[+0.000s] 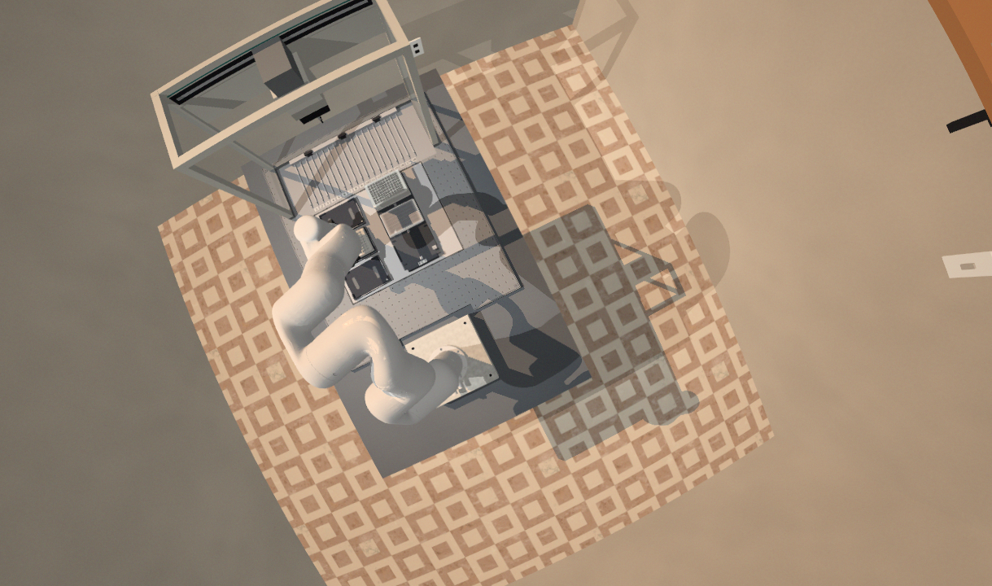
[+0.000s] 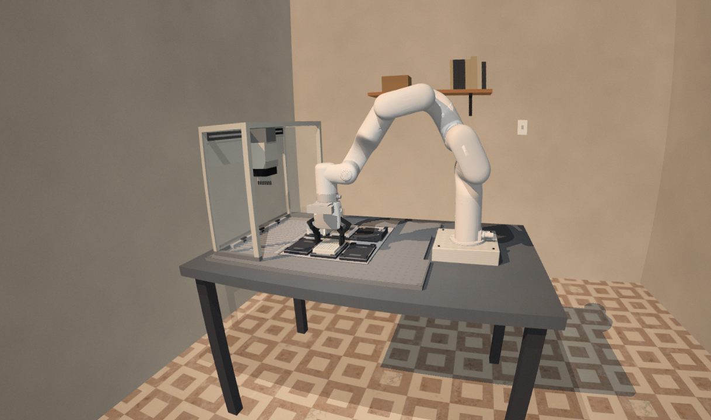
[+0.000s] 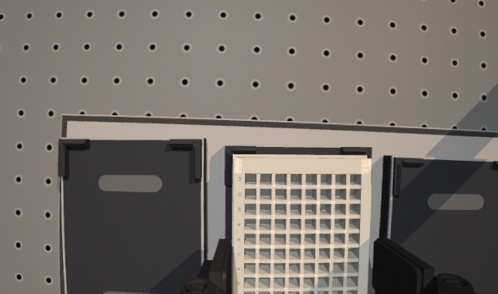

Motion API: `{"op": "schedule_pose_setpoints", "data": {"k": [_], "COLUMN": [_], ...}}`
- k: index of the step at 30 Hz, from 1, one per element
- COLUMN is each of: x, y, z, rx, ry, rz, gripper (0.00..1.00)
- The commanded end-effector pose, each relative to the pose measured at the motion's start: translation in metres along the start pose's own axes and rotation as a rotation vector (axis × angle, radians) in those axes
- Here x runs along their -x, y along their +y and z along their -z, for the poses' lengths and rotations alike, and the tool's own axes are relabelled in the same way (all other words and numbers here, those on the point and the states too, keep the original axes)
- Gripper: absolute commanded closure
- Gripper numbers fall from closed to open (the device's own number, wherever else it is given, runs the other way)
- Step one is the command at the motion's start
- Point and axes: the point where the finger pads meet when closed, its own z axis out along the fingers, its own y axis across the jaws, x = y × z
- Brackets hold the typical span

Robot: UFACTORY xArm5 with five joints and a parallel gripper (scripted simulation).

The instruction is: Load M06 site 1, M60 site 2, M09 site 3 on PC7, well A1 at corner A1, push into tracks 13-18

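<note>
In the wrist view the white 96-well plate M06 (image 3: 301, 224) sits in the middle nest S2. My gripper (image 3: 303, 263) is open, with one dark finger on each long side of the plate, low over it. The nests on either side, S1 (image 3: 131, 216) and S3 (image 3: 453, 220), are dark and empty. The side view shows the gripper (image 2: 327, 234) pointing straight down over the plate (image 2: 326, 248). From above, the carrier PC7 (image 1: 403, 222) lies on the apron before the rails (image 1: 360, 156). It holds a white gridded plate (image 1: 384, 188) at the rail end and a grey item (image 1: 402, 216) in the middle. Its handle-end site (image 1: 417, 251) is bare.
The glass-walled instrument housing (image 2: 253, 182) stands over the rails, just behind the nests, with a pipetting head (image 2: 265, 156) hanging inside. The arm's base block (image 2: 464, 250) is at the right of the perforated deck. My arm hides nest S2 in the overhead view.
</note>
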Motion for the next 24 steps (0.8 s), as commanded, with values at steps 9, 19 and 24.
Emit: {"op": "schedule_pose_setpoints", "data": {"k": [9,19,24], "x": [-0.0003,-0.0003,-0.0003], "y": [0.0015,0.0015,0.0015], "z": [-0.0053,-0.0066,-0.0066], "rx": [0.005,0.005,0.005], "ry": [-0.003,-0.003,-0.003], "rz": [0.0,0.0,0.0], "gripper": [0.0,0.0,0.0]}}
